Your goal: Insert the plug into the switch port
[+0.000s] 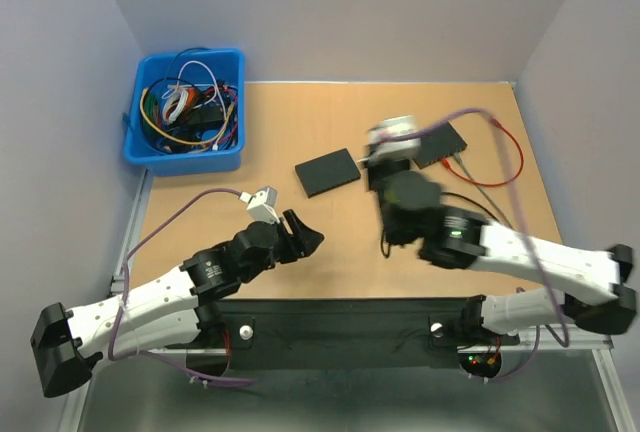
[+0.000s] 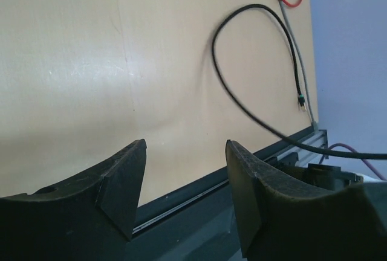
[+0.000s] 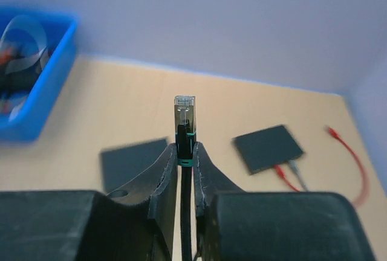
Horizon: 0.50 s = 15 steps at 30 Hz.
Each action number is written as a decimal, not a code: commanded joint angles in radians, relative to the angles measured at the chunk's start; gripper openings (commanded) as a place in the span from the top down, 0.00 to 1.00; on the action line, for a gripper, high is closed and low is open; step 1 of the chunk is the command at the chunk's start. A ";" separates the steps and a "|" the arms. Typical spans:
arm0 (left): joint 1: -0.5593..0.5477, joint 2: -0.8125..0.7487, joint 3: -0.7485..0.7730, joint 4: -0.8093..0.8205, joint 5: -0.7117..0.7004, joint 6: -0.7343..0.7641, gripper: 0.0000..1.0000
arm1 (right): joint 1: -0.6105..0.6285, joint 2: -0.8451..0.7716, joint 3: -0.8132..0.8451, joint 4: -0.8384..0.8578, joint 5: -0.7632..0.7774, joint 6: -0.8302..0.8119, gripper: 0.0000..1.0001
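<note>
My right gripper point(image 3: 185, 149) is shut on a black cable's plug point(image 3: 184, 115), which has a clear tip and a green band and stands out past the fingertips. It hangs above the table, between two flat black boxes. One box point(image 3: 268, 148) lies ahead to the right with a red and a grey cable in it, and also shows in the top view point(image 1: 441, 144). The other box point(image 3: 132, 161) lies ahead to the left point(image 1: 327, 172). In the top view the right gripper point(image 1: 380, 160) is blurred. My left gripper point(image 2: 184, 146) is open and empty near the table's front point(image 1: 305, 237).
A blue bin point(image 1: 185, 112) full of cables stands at the back left. A red cable point(image 1: 510, 152) loops at the right. The black cable point(image 2: 254, 61) loops over the table, and its free end point(image 2: 300, 99) lies near the front edge.
</note>
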<state>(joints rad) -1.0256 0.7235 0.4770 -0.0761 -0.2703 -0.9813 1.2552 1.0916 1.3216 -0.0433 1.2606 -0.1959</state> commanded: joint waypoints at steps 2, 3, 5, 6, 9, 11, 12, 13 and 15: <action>0.002 0.022 -0.003 0.043 -0.003 0.010 0.35 | -0.068 0.169 -0.166 -0.061 -0.457 0.249 1.00; 0.004 0.010 -0.005 0.026 -0.009 0.012 0.35 | -0.101 0.175 -0.235 -0.040 -0.537 0.348 1.00; 0.002 -0.041 -0.009 -0.026 -0.026 0.012 0.35 | -0.174 0.189 -0.310 0.035 -0.686 0.404 0.99; 0.004 -0.059 -0.011 -0.042 -0.030 0.012 0.35 | -0.194 0.198 -0.359 0.077 -0.729 0.438 1.00; 0.005 -0.133 -0.015 -0.099 -0.063 0.012 0.35 | -0.246 0.269 -0.397 0.125 -0.851 0.466 1.00; 0.005 -0.165 -0.015 -0.123 -0.081 0.012 0.35 | -0.279 0.323 -0.421 0.160 -0.914 0.502 0.99; 0.005 -0.173 -0.014 -0.128 -0.086 0.013 0.35 | -0.296 0.341 -0.433 0.177 -0.944 0.515 1.00; 0.007 -0.177 -0.011 -0.137 -0.098 0.015 0.35 | -0.330 0.379 -0.459 0.213 -1.007 0.527 0.99; 0.007 -0.176 -0.006 -0.143 -0.107 0.021 0.35 | -0.361 0.412 -0.493 0.255 -1.056 0.559 1.00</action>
<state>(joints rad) -1.0252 0.5579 0.4706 -0.1860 -0.3191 -0.9779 0.9455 1.4414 0.8883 0.0612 0.4004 0.2592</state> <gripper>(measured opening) 0.650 0.170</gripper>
